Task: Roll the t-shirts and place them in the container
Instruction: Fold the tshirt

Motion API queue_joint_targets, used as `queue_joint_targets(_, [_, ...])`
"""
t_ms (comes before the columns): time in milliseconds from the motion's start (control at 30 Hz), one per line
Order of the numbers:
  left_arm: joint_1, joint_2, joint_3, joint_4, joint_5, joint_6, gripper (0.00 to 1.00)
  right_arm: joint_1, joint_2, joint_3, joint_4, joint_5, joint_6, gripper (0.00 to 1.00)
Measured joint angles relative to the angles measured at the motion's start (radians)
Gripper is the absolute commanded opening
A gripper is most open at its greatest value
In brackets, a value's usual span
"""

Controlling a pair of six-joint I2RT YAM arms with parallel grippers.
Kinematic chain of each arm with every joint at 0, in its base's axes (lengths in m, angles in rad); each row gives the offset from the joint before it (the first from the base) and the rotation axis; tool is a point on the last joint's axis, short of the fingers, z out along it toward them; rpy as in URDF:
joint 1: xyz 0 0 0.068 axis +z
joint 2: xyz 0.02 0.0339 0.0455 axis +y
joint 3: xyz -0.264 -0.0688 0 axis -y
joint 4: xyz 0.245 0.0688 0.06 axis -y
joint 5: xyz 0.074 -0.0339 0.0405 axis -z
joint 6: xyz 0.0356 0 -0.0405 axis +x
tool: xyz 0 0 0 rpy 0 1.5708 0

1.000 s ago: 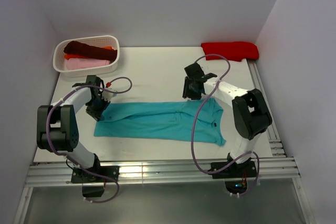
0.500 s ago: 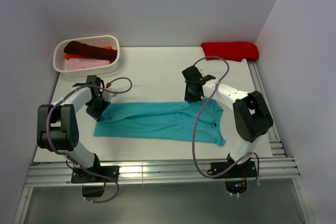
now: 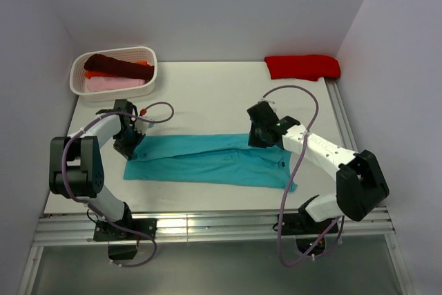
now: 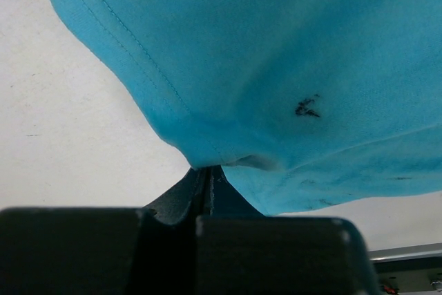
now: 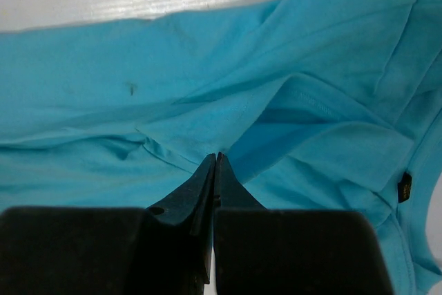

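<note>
Top view: the teal t-shirt point(image 3: 207, 160) lies on the table point(image 3: 207, 94) near the arms. It is folded into a strip, long axis left to right, collar end right. Left wrist view: the left gripper point(image 4: 207, 174) pinches the hem corner. Right wrist view: the right gripper point(image 5: 215, 160), fingers pressed together, nips a fold near the collar. Judged step: straightening before the roll. Next, draw the strip flat.

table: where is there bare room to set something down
Bare: the far middle of the table, between the basket and the red shirt. Crowded: the middle band, where the teal shirt lies.
</note>
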Motion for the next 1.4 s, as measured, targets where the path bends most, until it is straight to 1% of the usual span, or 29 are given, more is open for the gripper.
queue_joint_targets(100, [0.006,0.000,0.002,0.000,0.000,-0.002,0.00,0.020,-0.028,-0.043,0.001,0.000,0.021,0.00])
queue_joint_targets(333, [0.035,0.000,0.040,0.001,-0.003,-0.010,0.00,0.061,-0.029,-0.089,0.015,-0.005,0.053,0.00])
queue_joint_targets(800, [0.044,0.000,0.045,0.002,-0.008,-0.013,0.00,0.126,0.048,-0.104,0.072,-0.031,0.076,0.00])
queue_joint_targets(1067, [0.044,0.000,0.044,0.011,-0.008,-0.018,0.00,0.160,0.091,-0.101,0.074,-0.035,0.076,0.02])
queue_joint_targets(1400, [0.044,0.000,0.044,0.015,-0.007,-0.019,0.00,0.200,0.104,-0.094,0.066,-0.033,0.086,0.02])
